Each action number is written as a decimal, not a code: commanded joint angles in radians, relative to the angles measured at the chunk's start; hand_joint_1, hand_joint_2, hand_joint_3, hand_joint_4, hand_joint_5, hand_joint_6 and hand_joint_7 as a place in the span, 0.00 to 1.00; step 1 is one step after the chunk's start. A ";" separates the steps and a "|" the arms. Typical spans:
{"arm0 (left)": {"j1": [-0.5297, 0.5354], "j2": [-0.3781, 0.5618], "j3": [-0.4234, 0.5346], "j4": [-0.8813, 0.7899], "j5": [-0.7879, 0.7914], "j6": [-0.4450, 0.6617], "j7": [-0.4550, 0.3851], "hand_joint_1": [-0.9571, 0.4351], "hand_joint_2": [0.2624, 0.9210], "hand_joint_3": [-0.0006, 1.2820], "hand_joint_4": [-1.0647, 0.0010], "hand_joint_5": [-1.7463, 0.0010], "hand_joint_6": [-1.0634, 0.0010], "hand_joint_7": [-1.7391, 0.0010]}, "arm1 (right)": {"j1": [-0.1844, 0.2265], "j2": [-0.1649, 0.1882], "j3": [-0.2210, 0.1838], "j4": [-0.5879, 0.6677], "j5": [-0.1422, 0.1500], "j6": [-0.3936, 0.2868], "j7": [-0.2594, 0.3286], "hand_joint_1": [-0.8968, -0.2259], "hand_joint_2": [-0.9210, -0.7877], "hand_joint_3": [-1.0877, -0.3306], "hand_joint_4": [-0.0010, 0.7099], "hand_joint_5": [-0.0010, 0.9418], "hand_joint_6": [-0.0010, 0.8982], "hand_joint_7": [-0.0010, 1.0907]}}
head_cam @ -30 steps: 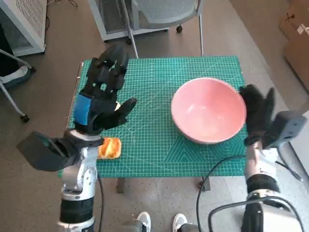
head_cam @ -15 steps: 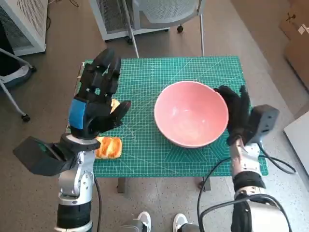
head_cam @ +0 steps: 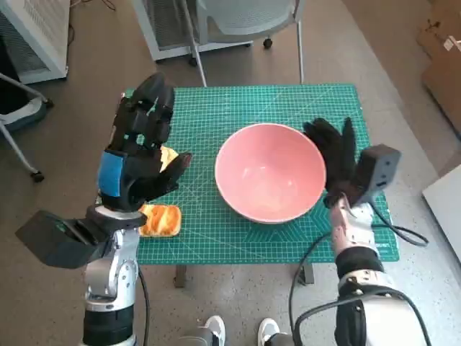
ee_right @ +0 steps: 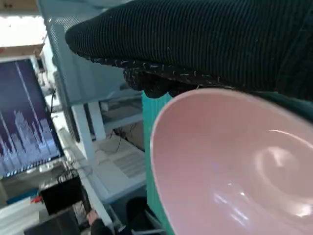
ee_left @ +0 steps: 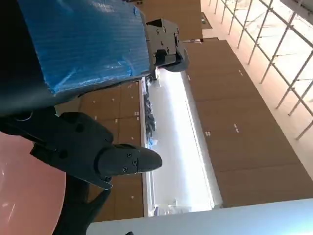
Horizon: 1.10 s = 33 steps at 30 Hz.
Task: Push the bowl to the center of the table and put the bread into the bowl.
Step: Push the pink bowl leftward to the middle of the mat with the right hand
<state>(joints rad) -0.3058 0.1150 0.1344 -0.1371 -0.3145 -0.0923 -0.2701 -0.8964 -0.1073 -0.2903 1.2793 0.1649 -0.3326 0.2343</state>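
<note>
Nearest, the bread (head_cam: 161, 220) is seen lying at the near left edge of the green counter (head_cam: 238, 108), partly hidden beneath the left hand (head_cam: 137, 158), which is raised with its fingers (head_cam: 148, 108) spread apart, nothing held. Further on, the pink bowl (head_cam: 269, 173) is set near the counter's middle, the right hand (head_cam: 333, 155) laid flat against its right wall, fingers apart.

bright even daylight, soft shadows, window glare, blurred wrist close-ups

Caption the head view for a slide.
Gloved right hand against the pink bowl on the green mat; left hand open above the bread.
</note>
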 commanded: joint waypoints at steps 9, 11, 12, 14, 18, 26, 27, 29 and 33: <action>0.011 0.011 0.007 -0.003 0.027 -0.033 0.015 0.43 0.82 0.24 0.91 0.99 1.00 0.69 | -0.022 0.033 0.014 0.014 -0.024 0.028 -0.019 0.57 0.00 0.41 0.33 0.00 0.36 0.01; 0.009 0.011 0.008 0.002 0.027 -0.035 0.014 0.43 0.82 0.23 0.91 0.99 1.00 0.69 | -0.024 0.037 0.015 0.014 -0.023 0.029 -0.021 0.57 0.00 0.40 0.33 0.00 0.36 0.01; 0.008 0.010 0.008 0.004 0.027 -0.036 0.015 0.43 0.82 0.23 0.91 0.99 1.00 0.69 | -0.025 0.039 0.016 0.014 -0.023 0.029 -0.022 0.57 0.00 0.40 0.33 0.00 0.36 0.01; 0.007 0.010 0.008 0.007 0.028 -0.038 0.014 0.43 0.82 0.23 0.91 0.99 1.00 0.69 | -0.028 0.043 0.017 0.014 -0.023 0.028 -0.024 0.57 0.00 0.40 0.33 0.00 0.36 0.01; 0.005 0.009 0.007 0.009 0.029 -0.038 0.015 0.43 0.83 0.23 0.91 0.99 1.00 0.69 | -0.034 0.053 0.020 0.013 -0.023 0.029 -0.028 0.57 0.00 0.40 0.34 0.01 0.36 0.01; 0.005 0.009 0.006 0.012 0.027 -0.037 0.011 0.43 0.84 0.22 0.91 0.99 1.00 0.69 | -0.044 0.064 0.017 0.017 -0.019 0.044 -0.032 0.58 0.00 0.40 0.34 0.01 0.36 0.01; 0.005 0.010 0.007 0.012 0.026 -0.037 0.009 0.43 0.84 0.22 0.91 0.99 1.00 0.69 | -0.045 0.063 0.014 0.017 -0.017 0.045 -0.030 0.58 0.00 0.40 0.34 0.01 0.36 0.01; 0.005 0.011 0.007 0.013 0.025 -0.037 0.008 0.43 0.84 0.22 0.91 0.99 1.00 0.69 | -0.046 0.062 0.012 0.016 -0.014 0.047 -0.026 0.59 0.00 0.40 0.34 0.01 0.36 0.01; 0.007 0.014 0.010 0.010 0.019 -0.033 0.003 0.43 0.84 0.21 0.91 0.99 1.00 0.69 | -0.049 0.056 0.007 0.012 -0.010 0.047 -0.021 0.60 0.00 0.40 0.35 0.01 0.36 0.01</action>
<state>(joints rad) -0.3025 0.1185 0.1371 -0.1321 -0.2889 -0.1168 -0.2607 -0.9455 -0.0546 -0.2774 1.2800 0.1525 -0.3047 0.2135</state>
